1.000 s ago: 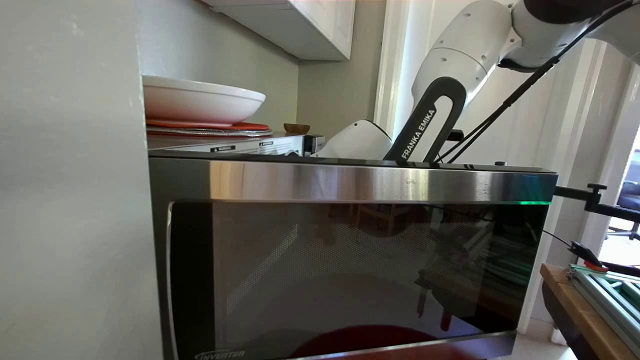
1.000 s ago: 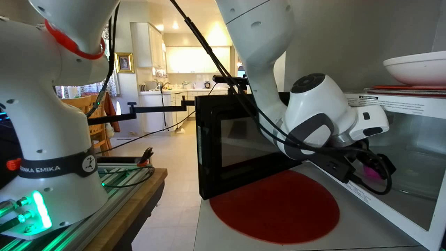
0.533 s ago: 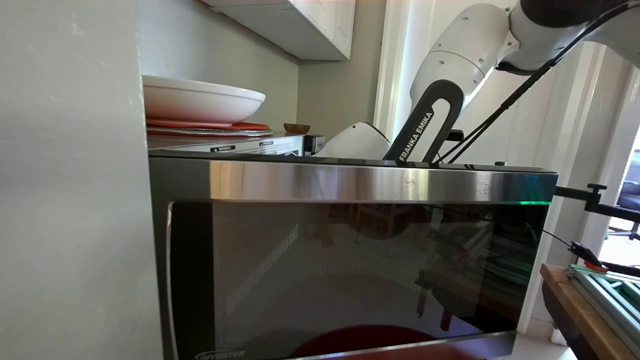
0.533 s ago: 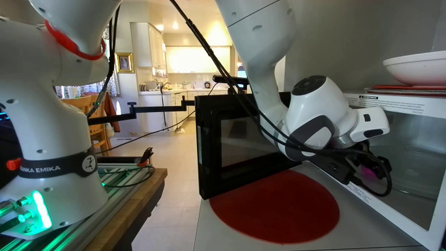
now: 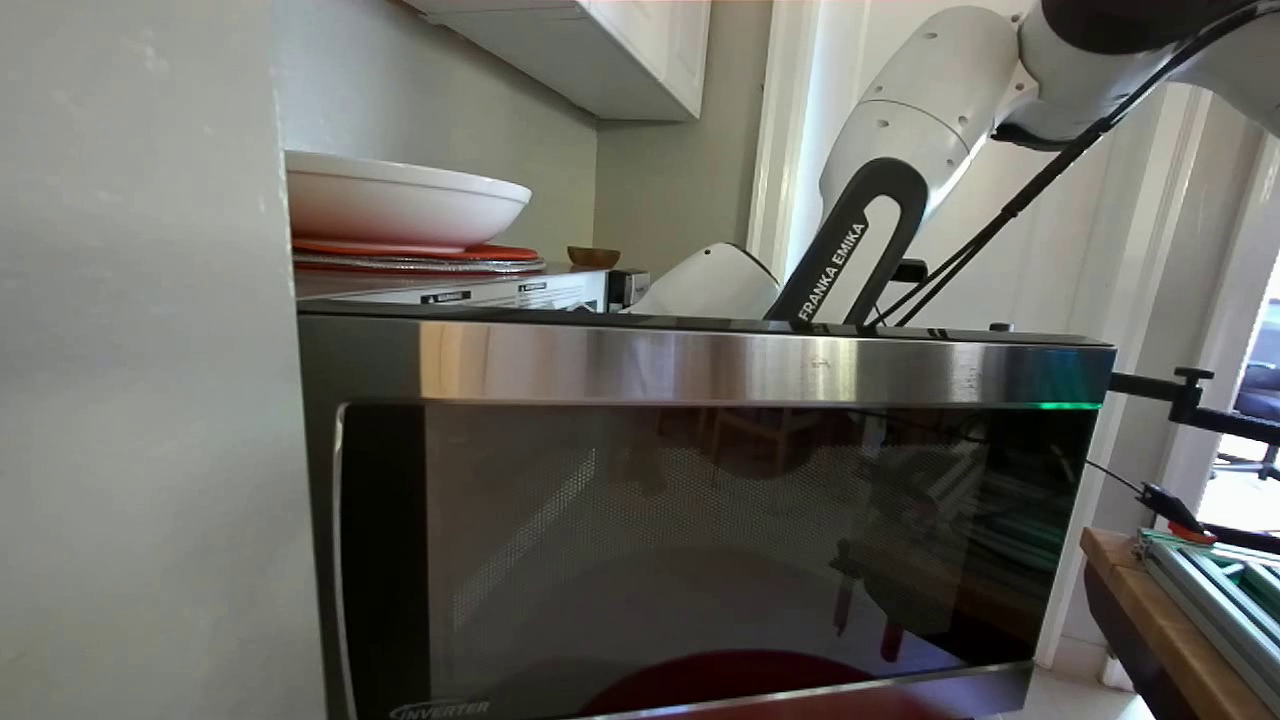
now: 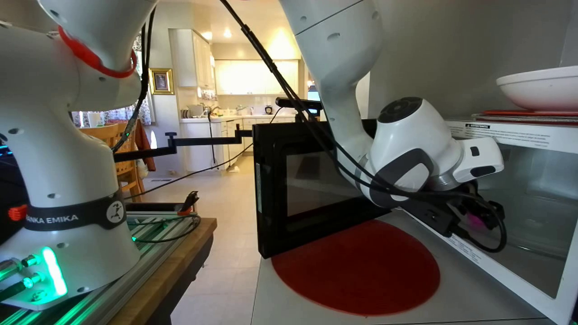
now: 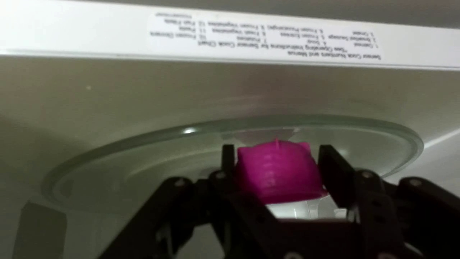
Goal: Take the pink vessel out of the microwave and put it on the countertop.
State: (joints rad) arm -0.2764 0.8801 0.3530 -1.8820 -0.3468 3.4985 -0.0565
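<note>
The pink vessel [image 7: 280,172] sits inside the microwave [image 6: 526,135], over the glass turntable [image 7: 172,131] in the wrist view. My gripper [image 7: 277,153] reaches into the cavity and is shut on it, one black finger [image 7: 334,172] along each side. Of the vessel [image 6: 474,221], only a small pink patch shows past the fingers and cables in an exterior view. Whether its underside touches the turntable I cannot tell. The microwave door [image 5: 700,540] is swung out and hides the hand in an exterior view. Grey countertop [image 6: 474,289] lies in front of the microwave.
A round red mat [image 6: 361,271] lies on the countertop between the door and the cavity. A white bowl [image 6: 546,90] rests on red plates atop the microwave. The printed front frame [image 7: 266,39] of the cavity runs close by the gripper.
The jaws have come together around the pink vessel. The hand dipped slightly during the first half second and has hardly moved since. Door and mat stay where they were.
</note>
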